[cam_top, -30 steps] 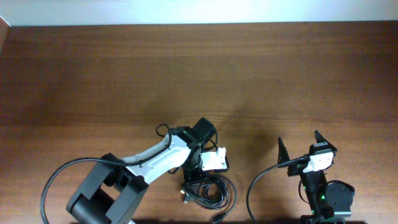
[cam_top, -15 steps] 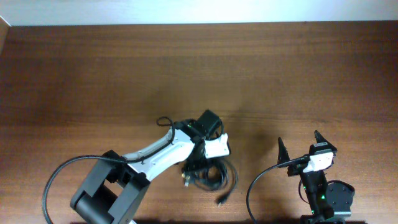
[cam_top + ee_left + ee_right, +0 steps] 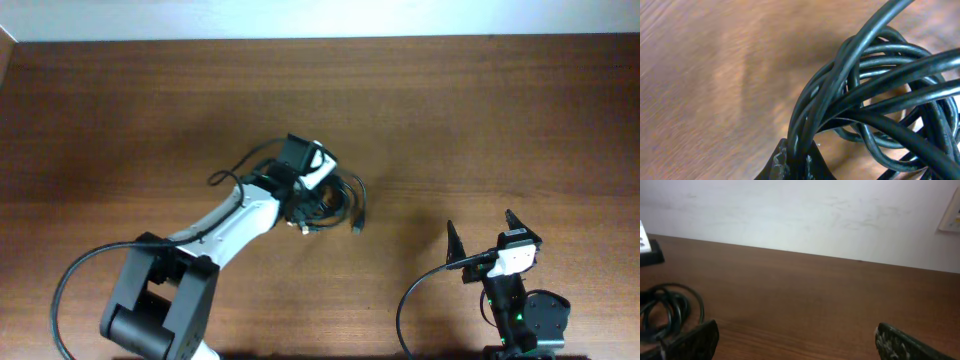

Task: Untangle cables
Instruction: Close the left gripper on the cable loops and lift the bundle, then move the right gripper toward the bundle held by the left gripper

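Overhead and wrist views of a two-arm cable task. The cables [image 3: 338, 200] form one tangled black coil at about the middle of the table [image 3: 450, 110]. The left claw [image 3: 305, 205] is closed on the coil's left side; in the left wrist view its fingertips [image 3: 782, 162] pinch several strands that fan up and to the right from the claw [image 3: 796, 161] into overlapping loops [image 3: 880, 100]. Whether the coil rests on the wood or hangs just above it cannot be told. The coil is roughly oval, slightly longer from the table's left edge toward its right. One free end runs down the coil's right side, its plug [image 3: 357, 229] pointing toward the near edge; a second, metallic tip [image 3: 303, 228] shows at the lower left. The right claw [image 3: 483, 235] stands wide open and empty near the near edge, right of centre, well apart from the coil. In the right wrist view the coil [image 3: 670, 305] lies far left of that claw [image 3: 797, 340].
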`<state>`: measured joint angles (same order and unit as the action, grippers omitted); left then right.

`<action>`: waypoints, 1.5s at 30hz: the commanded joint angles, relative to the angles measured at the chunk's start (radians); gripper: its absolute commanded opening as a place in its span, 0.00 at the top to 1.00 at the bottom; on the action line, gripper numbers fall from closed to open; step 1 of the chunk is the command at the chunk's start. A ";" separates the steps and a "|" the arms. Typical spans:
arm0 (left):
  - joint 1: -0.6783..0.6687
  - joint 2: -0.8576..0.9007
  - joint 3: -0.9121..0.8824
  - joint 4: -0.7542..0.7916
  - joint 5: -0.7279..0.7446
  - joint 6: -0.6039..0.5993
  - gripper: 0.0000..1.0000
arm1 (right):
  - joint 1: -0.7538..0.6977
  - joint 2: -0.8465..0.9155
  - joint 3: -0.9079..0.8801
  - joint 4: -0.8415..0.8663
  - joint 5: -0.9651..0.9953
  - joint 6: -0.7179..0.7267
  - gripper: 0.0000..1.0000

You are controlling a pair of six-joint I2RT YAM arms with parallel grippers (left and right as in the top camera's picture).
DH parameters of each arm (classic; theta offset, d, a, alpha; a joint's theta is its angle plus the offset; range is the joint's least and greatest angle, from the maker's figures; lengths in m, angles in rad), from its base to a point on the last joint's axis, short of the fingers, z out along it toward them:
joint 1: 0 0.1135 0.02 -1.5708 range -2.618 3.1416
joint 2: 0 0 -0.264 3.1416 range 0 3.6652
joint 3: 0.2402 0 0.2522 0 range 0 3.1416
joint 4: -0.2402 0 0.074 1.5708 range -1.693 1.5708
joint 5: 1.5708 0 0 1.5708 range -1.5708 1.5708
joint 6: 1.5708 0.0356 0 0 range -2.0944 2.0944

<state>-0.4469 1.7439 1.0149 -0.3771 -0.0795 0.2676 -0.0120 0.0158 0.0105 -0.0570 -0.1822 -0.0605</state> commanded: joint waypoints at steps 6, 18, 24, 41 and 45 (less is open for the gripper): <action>0.103 0.006 0.016 0.024 -0.003 -0.200 1.00 | 0.005 -0.010 -0.005 -0.007 -0.005 -0.003 0.01; 0.116 0.006 0.016 0.017 0.088 -0.283 1.00 | 0.005 -0.010 -0.005 -0.007 -0.005 -0.003 0.01; 0.115 0.006 0.016 -0.006 0.146 -0.283 1.00 | 0.005 -0.010 -0.005 -0.007 -0.005 -0.003 0.01; 0.113 0.006 0.016 -0.005 0.323 -0.281 1.00 | 0.005 -0.010 -0.005 0.029 -0.424 0.118 0.01; 0.113 0.006 0.016 0.001 0.355 -0.275 1.00 | 0.005 -0.010 -0.001 0.038 -0.416 0.326 0.01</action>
<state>-0.3332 1.7451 1.0149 -0.3828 0.2058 -0.0013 -0.0120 0.0158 0.0105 -0.0223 -0.5419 0.0925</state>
